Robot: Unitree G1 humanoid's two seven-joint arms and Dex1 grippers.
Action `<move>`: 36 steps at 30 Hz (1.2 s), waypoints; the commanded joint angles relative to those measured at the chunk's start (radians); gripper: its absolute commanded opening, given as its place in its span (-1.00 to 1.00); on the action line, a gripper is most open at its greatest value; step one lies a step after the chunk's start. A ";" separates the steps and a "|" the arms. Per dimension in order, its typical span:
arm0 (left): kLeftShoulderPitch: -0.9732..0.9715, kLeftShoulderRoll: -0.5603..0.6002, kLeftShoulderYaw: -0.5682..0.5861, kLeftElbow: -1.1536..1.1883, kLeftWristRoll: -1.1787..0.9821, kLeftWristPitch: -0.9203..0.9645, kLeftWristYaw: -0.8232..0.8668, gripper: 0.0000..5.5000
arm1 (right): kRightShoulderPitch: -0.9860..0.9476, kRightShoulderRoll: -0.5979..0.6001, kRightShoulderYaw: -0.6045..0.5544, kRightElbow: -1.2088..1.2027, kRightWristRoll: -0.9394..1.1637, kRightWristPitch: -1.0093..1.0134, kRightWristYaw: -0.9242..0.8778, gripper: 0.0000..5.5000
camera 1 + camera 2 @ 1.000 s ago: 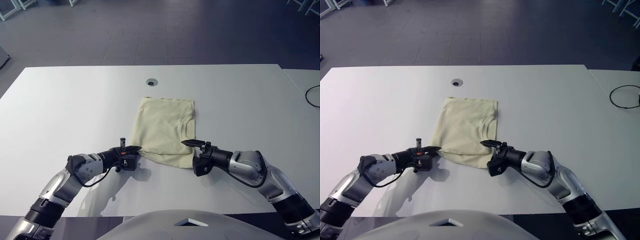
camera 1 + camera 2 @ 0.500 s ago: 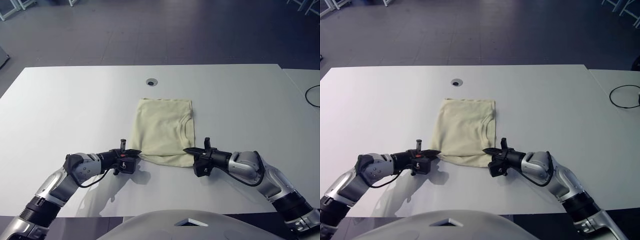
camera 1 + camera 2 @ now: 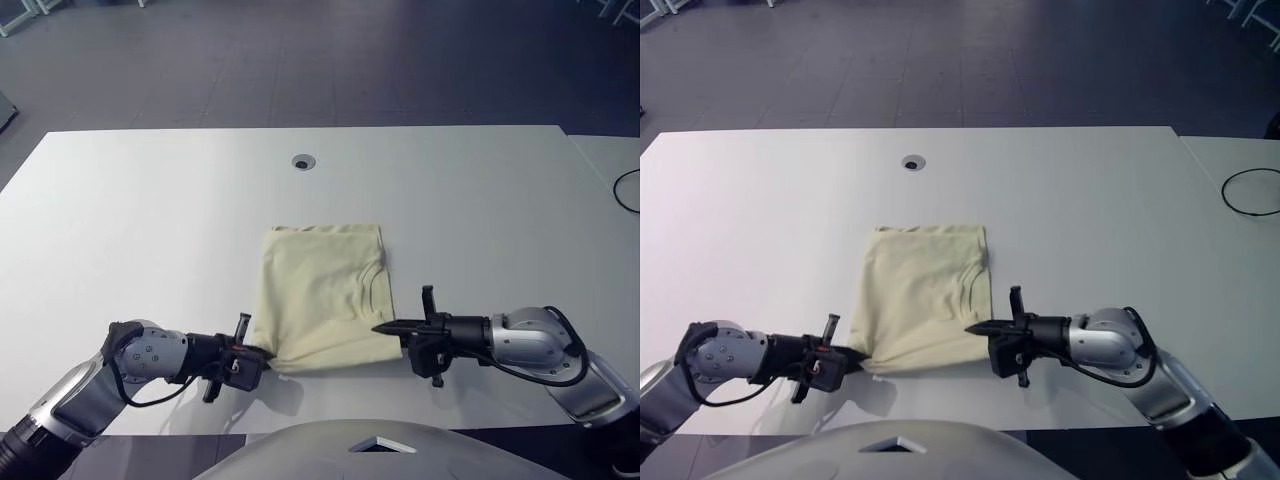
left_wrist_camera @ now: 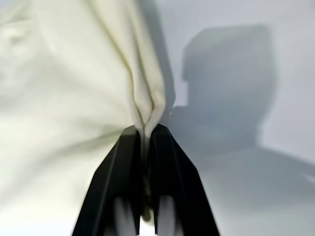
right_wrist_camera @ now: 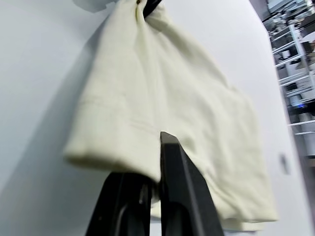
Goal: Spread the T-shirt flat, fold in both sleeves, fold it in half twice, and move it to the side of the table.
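Setting: a wide white table (image 3: 150, 200) stands before a dark grey tiled floor (image 3: 300, 60).
Left arm: lies low along the table's near edge, on the left, its forearm pointing toward the middle.
Left gripper (image 3: 262, 352): its two black fingers (image 4: 167, 162) are clamped on the near left corner of the cloth, which bunches into upright creases where it leaves the tips.
Table hole: a small round grey grommet (image 3: 302, 162) sits toward the far side of the table, well apart from the cloth.
T-shirt: the pale yellow cotton T-shirt (image 3: 320, 295) lies folded into a rough rectangle in the near middle of the table, between the two grippers. The curve of its collar shows along its right side, the far edge lies flat, and the near edge runs from one gripper to the other.
Right gripper (image 3: 385, 326): its black fingers (image 5: 170, 162) are pinched together on the near right corner of the T-shirt, at the folded hem.
Right arm: reaches in from the right along the near edge, pointing left toward the cloth.
Far right: a thin black cable loop (image 3: 1224, 192) lies on the adjoining white tabletop, well apart from the T-shirt.
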 commanded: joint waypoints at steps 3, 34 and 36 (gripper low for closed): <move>-0.081 0.013 0.062 -0.088 -0.230 0.270 -0.085 -0.97 | 0.082 -0.082 -0.011 -0.095 0.215 0.242 0.133 -0.99; -1.077 -0.328 -0.182 0.836 -0.435 0.835 -0.499 -0.97 | -0.580 0.131 -0.064 0.587 0.753 1.108 0.390 -0.99; -1.101 -0.352 -0.168 0.890 -0.421 0.825 -0.498 -0.97 | -0.604 0.148 -0.058 0.636 0.723 1.095 0.405 -0.99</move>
